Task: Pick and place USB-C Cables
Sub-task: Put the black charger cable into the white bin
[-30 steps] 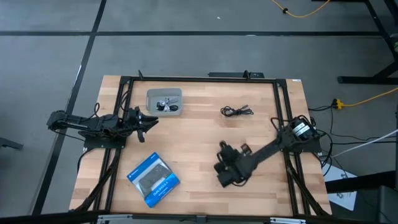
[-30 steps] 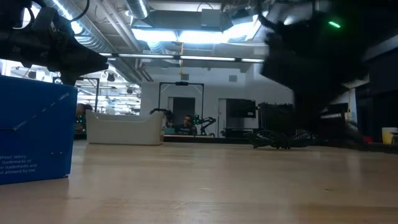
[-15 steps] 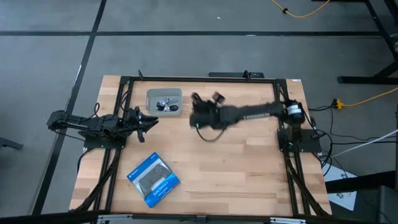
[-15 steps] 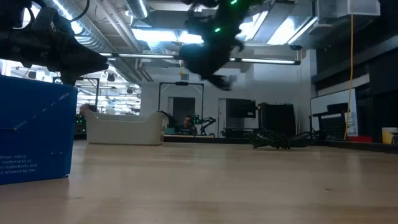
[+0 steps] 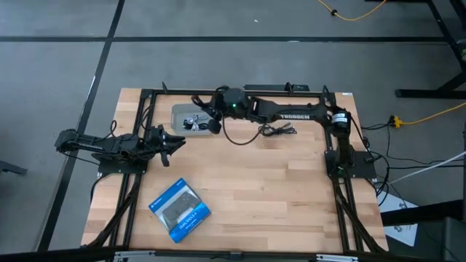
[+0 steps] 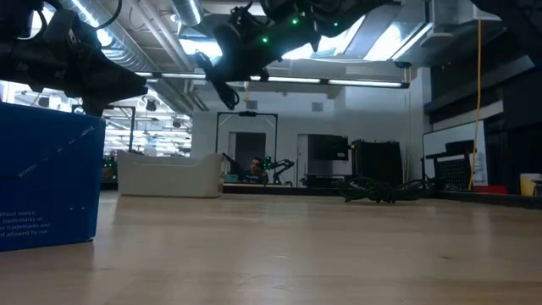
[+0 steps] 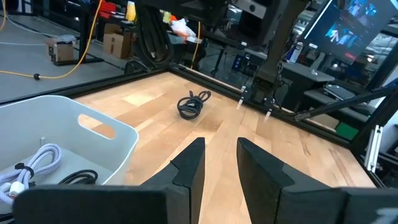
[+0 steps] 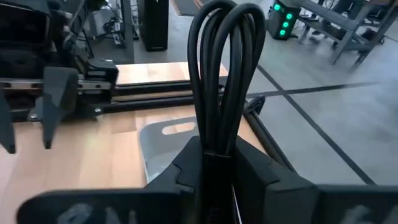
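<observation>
A: Right gripper (image 5: 209, 116) — position?
B: Arm stretched across the far side of the table (image 5: 291, 189), gripper above the right end of the grey bin (image 5: 182, 110). In the low view it hangs high (image 6: 222, 74), well clear of the tabletop.
A: Fingers?
B: Clamped on a stubby black bundle (image 8: 225, 68); the looped cable stands up between the two pads in the right wrist view, bin (image 8: 163, 146) below it.
A: Other cables?
B: Whitish cable (image 7: 28, 165) already in the bin, a black one (image 7: 78, 178) beside it. Thin loose black coil (image 5: 277, 130) lies on the wood right of the bin, apart from it; also seen from the left wrist (image 7: 193, 103).
A: Left gripper (image 5: 173, 141)?
B: Parked at the table's left edge, near the bin's near-left corner. Fingers (image 7: 186, 171) a narrow gap apart, nothing between them.
A: Anything else?
B: Blue-and-black flat box (image 5: 180, 209) near the front left.
</observation>
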`<control>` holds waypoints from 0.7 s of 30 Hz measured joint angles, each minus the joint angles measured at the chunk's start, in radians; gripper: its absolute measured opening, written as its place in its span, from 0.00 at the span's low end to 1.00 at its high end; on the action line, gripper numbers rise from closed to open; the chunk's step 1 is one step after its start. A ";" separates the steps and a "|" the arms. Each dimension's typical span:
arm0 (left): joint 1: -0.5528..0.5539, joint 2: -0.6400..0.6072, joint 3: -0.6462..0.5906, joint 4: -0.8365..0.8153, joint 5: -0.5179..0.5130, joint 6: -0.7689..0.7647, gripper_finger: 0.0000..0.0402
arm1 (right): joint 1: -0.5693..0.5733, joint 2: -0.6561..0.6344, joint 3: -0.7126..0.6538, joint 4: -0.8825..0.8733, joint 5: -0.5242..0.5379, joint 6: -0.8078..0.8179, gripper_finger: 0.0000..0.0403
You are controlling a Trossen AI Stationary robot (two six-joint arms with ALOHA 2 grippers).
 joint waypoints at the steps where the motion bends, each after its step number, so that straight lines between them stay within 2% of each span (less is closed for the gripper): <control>1: 0.000 0.000 0.000 0.000 0.000 -0.001 0.21 | 0.000 0.000 0.000 -0.001 0.000 -0.007 0.15; 8: 0.000 0.000 0.000 0.000 -0.002 -0.005 0.21 | -0.003 0.000 0.000 0.025 -0.005 -0.083 0.15; 13: 0.000 0.000 0.000 0.000 -0.009 0.050 0.21 | -0.030 0.010 0.000 0.204 -0.069 -0.081 0.15; 18: 0.000 0.000 0.000 0.000 -0.029 0.120 0.21 | -0.042 0.095 0.000 0.413 -0.125 -0.077 0.15; 21: 0.000 0.000 0.000 0.001 -0.032 0.130 0.21 | -0.042 0.182 0.047 0.420 -0.128 -0.049 0.15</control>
